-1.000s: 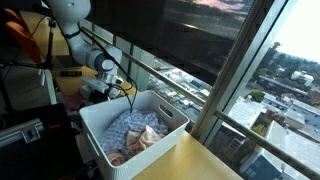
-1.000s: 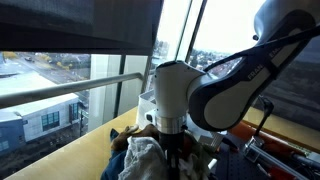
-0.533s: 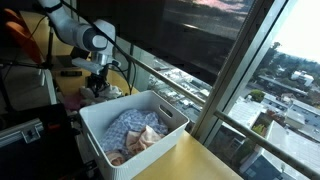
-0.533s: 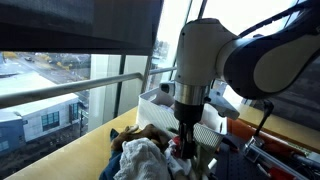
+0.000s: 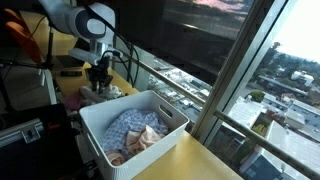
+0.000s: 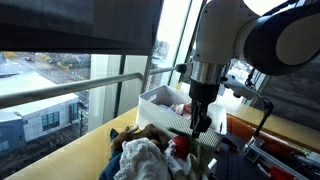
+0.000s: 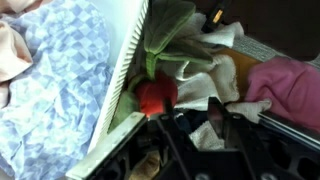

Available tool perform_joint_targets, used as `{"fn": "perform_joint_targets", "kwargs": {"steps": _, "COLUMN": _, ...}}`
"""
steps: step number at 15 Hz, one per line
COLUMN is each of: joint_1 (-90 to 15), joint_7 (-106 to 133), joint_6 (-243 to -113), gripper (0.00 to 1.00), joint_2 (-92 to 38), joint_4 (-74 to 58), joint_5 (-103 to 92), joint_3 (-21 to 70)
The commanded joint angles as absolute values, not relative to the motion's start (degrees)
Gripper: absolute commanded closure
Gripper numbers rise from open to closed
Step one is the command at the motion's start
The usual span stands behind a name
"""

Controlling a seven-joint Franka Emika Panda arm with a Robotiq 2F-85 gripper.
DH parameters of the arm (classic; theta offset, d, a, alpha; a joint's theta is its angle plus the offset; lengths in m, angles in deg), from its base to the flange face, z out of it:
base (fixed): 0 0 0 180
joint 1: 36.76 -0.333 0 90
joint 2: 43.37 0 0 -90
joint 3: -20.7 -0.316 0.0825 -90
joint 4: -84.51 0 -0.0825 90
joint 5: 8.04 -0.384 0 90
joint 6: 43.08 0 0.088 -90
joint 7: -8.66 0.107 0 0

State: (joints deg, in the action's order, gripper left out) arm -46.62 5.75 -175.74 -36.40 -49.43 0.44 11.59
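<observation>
Gripper (image 7: 195,135) first: in the wrist view its two dark fingers (image 7: 168,135) stand partly apart, a middling gap, and nothing is clamped between them, with only loose things showing below. It hangs straight down over a heap of laundry and touches none of it that I can see.

Right under the fingertips sits a small red plush toy, pressed against the outer wall of the white basket (image 7: 125,70). Just beyond, its green stem and leaves lean on that same wall. A white cloth (image 7: 205,85) lies to the right of the red toy, touching it, and a pink cloth (image 7: 285,90) lies farther right.

In an exterior view the gripper (image 5: 97,82) hovers to the left of the basket (image 5: 175,128), on its far side, above the heap. In an exterior view from the opposite end, the gripper (image 6: 200,128) points down at the red toy (image 6: 181,146), with the basket (image 6: 160,100) behind.

Inside the basket lies a blue checked cloth (image 5: 125,125), with a pale pink cloth (image 5: 145,140) at its near end. The basket stands on a yellow table (image 5: 195,160) beside the big window (image 5: 250,60).
</observation>
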Motion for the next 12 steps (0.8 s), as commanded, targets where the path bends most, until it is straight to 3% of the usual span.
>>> {"fn": "perform_joint_targets", "kwargs": {"steps": 1, "joint_1": -45.44, "joint_7": 4.20, "joint_6": -177.47, "gripper": 0.28, "joint_2": -36.19, "joint_4": -52.27, "joint_5": 0.60, "joint_3": 12.31}}
{"fn": "perform_joint_targets", "kwargs": {"steps": 5, "joint_1": -44.97, "joint_7": 3.85, "joint_6": -180.21, "gripper": 0.01, "joint_2": -33.67, "joint_4": -53.98, "joint_5": 1.89, "joint_3": 12.74}}
{"fn": "perform_joint_targets", "kwargs": {"steps": 12, "joint_1": -44.86, "joint_7": 3.61, "joint_6": -185.66, "gripper": 0.00, "joint_2": -26.93, "joint_4": -54.19, "joint_5": 6.26, "joint_3": 14.08}}
